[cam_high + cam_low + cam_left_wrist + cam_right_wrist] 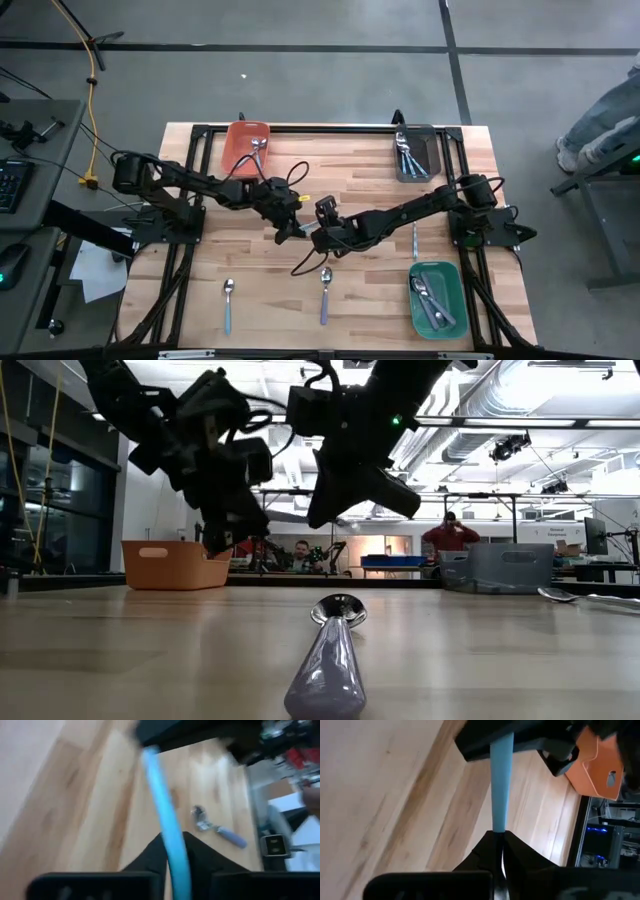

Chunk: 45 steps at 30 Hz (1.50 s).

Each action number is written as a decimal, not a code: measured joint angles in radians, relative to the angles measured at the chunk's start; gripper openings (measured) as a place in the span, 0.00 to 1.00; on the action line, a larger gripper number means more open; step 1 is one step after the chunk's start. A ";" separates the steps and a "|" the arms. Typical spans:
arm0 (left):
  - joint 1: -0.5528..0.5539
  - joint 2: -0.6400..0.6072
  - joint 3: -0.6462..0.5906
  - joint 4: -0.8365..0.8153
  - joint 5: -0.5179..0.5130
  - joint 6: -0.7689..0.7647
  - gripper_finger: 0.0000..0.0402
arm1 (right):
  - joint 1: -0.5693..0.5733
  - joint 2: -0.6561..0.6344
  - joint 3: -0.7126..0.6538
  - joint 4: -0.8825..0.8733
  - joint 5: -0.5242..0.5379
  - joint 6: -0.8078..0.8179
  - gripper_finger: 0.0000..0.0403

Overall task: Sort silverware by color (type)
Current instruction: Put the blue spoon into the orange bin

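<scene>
The worktop [250, 270] carried three bins: orange [237, 135] at the far left, grey [428, 140] at the far right, green [452, 272] at the near right. Each already held some silverware.

Both arms reached in and met over the middle of the worktop. The left gripper [290, 228] and right gripper [318, 238] stood just beside each other, raised off the surface, as the low view showed.

A blue utensil [501, 780] bridged the two. The right jaws were fully closed on its metal end, with the handle running out to the left gripper. In the left wrist view the left jaws flanked the handle closely on both sides and appeared to have clamped it.

Three pieces lay unsorted on the worktop: a blue spoon [228, 300] near left, a purple spoon [325, 290] near centre, and a third piece [414, 240] beside the right arm.

Judgement: the step in hand was a mid-air handover of the blue utensil from one arm to the other. The next move called for a firm left grip before the right jaws released, then a straight withdrawal of the right arm so as not to drag the piece. Carriage to the matching bin would follow. Which bin takes blue handles could not be confirmed.
</scene>
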 joint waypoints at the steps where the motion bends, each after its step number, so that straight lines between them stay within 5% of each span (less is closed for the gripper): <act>1: 0.005 0.001 0.000 -0.016 -0.009 0.013 0.06 | 0.001 -0.001 0.000 -0.001 -0.001 0.002 0.00; 9: 0.028 -0.002 0.004 -0.072 -0.049 0.140 0.06 | 0.005 0.002 0.000 0.018 -0.002 0.078 0.09; 15: 0.029 -0.037 0.006 -0.087 -0.108 0.175 0.06 | 0.025 -0.004 0.000 0.028 0.154 0.097 0.28; 20: 0.050 -0.139 0.006 -0.225 -0.222 0.239 0.06 | 0.046 -0.059 0.000 0.024 0.265 0.134 0.34; 28: 0.153 -0.338 0.090 -0.751 -0.534 0.317 0.06 | 0.080 -0.169 0.000 -0.070 0.263 0.266 0.26; 35: 0.334 -0.364 0.251 -1.186 -0.804 0.352 0.06 | 0.101 -0.191 0.000 -0.086 0.261 0.289 0.11; 45: 0.609 -0.245 0.265 -1.140 -0.721 0.478 0.06 | 0.108 -0.191 0.000 -0.159 0.210 0.349 0.02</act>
